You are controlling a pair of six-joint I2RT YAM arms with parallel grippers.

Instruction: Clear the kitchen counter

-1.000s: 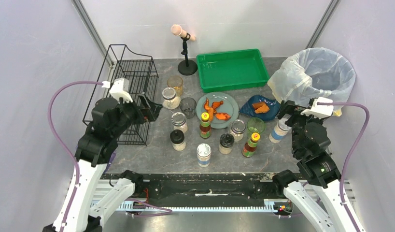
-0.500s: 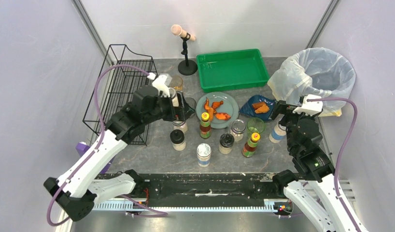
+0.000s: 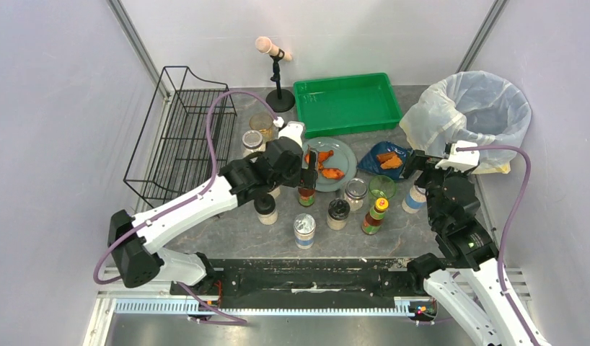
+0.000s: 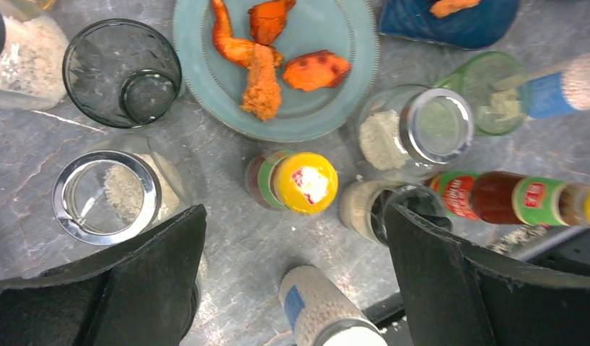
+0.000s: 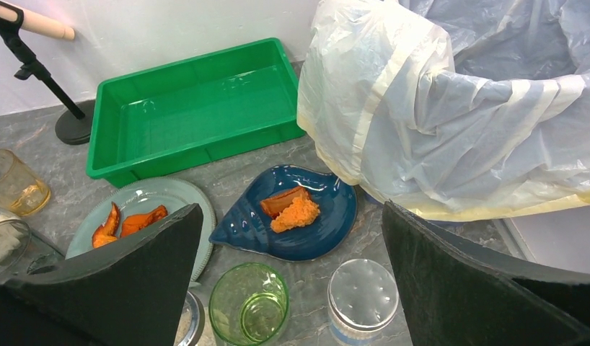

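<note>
The kitchen counter (image 3: 234, 231) is a grey stone-look surface crowded with jars, glasses and bottles. My left gripper (image 3: 310, 164) hangs open above the near edge of a teal plate (image 3: 344, 157) of orange food. In the left wrist view the left gripper (image 4: 292, 281) has a yellow-capped sauce bottle (image 4: 299, 182) just ahead of its fingers, untouched. My right gripper (image 3: 420, 164) is open and empty. In its own wrist view the right gripper (image 5: 288, 281) hovers over a green glass (image 5: 249, 303) and a clear-lidded jar (image 5: 363, 292), short of a blue shell dish (image 5: 292, 216).
A green tray (image 3: 346, 104) stands at the back, with a bag-lined bin (image 3: 472, 108) to its right. A black wire rack (image 3: 180, 137) lines the left side and a small mic stand (image 3: 280, 97) stands behind. Several spice jars and a second sauce bottle (image 3: 375, 215) fill the front.
My left arm has swung right from the wire rack to above the plate and the sauce bottle. The right gripper has edged slightly left. Both stay open.
</note>
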